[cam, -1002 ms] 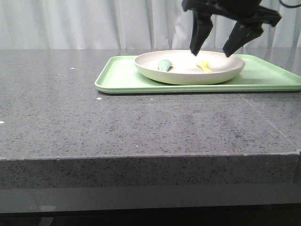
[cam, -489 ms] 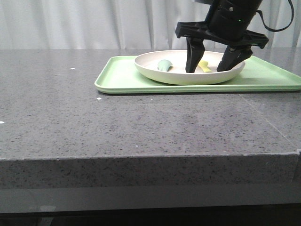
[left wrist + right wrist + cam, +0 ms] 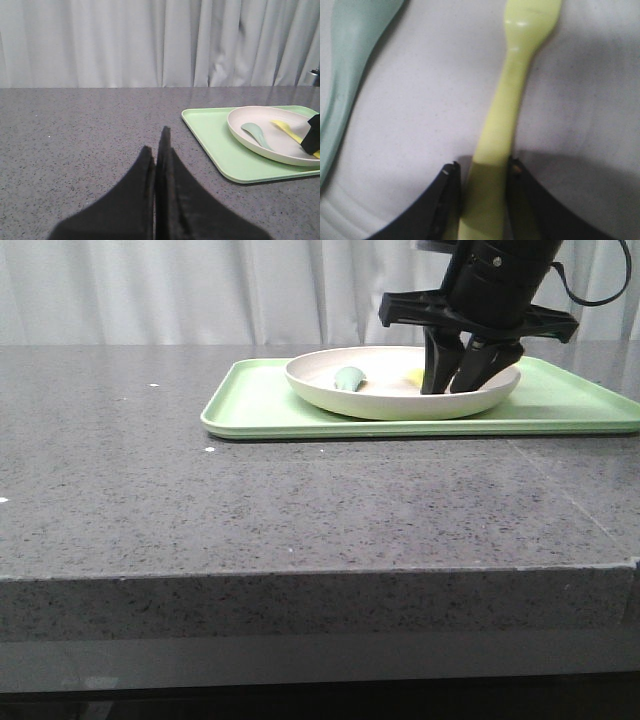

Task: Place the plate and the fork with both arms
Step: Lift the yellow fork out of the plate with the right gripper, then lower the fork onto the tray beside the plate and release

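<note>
The cream-white plate (image 3: pixel 400 402) rests on a light-green tray (image 3: pixel 255 405). Inside it lies the yellow fork (image 3: pixel 413 375), mostly hidden behind my right gripper (image 3: pixel 455 388), which reaches down into the plate. In the right wrist view, the fork (image 3: pixel 512 95) runs lengthwise between the fingers of the right gripper (image 3: pixel 482 167), which are shut on its handle against the plate (image 3: pixel 420 125). My left gripper (image 3: pixel 156 142) hangs shut and empty over the bare counter, away from the plate (image 3: pixel 280 145) and fork (image 3: pixel 285 129).
A pale teal-green utensil (image 3: pixel 350 378) lies in the plate's left half, beside the fork (image 3: pixel 350 65). The tray (image 3: pixel 215 140) sits at the far right of the grey stone counter (image 3: pixel 250 510). A white curtain hangs behind.
My right gripper came down from above the plate into it and narrowed its fingers onto the fork's handle. The left arm, plate and tray have not moved.
</note>
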Controlling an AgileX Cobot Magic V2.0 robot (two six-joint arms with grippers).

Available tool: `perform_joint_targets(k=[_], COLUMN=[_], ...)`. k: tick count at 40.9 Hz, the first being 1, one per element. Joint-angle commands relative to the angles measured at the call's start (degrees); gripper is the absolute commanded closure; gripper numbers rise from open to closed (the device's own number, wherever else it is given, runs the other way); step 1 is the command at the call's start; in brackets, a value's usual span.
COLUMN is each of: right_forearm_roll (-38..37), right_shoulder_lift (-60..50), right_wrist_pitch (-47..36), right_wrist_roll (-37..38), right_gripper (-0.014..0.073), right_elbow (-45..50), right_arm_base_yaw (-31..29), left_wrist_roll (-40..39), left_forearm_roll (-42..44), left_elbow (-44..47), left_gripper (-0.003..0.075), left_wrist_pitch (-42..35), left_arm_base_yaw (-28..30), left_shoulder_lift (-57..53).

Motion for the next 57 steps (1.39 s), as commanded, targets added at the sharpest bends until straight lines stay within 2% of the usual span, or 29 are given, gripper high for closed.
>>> perform_joint_targets(k=[1,21,36,57], right_forearm_roll=[-0.15,-0.15,-0.15,-0.21], right_shoulder_lift=[-2.82,-3.32,-9.33,-10.16], right_wrist_pitch=[-1.12,-0.89,-4.2,0.28], right_wrist_roll=[-0.13,-0.13,-0.13,-0.18], right_gripper=[0.0457,0.046,0.0459,0.0459], right_elbow=[-2.0,-2.0,-2.0,-2.0], right_arm_base_yaw=[-0.11,-0.11,-0.3,-11.66], left_wrist_roll=[-0.01,-0.01,-0.01,-0.01], left_forearm_roll=[0.18,0.18,0.18,0.18], left_elbow=[-1.46,-1.46,-1.46,-1.46], left_gripper=[0.0738,0.0738,0.0738,0.0738], left_wrist_pitch=[-4.45,-4.45,-4.45,-4.45], left_arm_base_yaw=[0.24,0.24,0.24,0.24], left_shoulder_lift=[0.42,0.42,0.42,0.42])
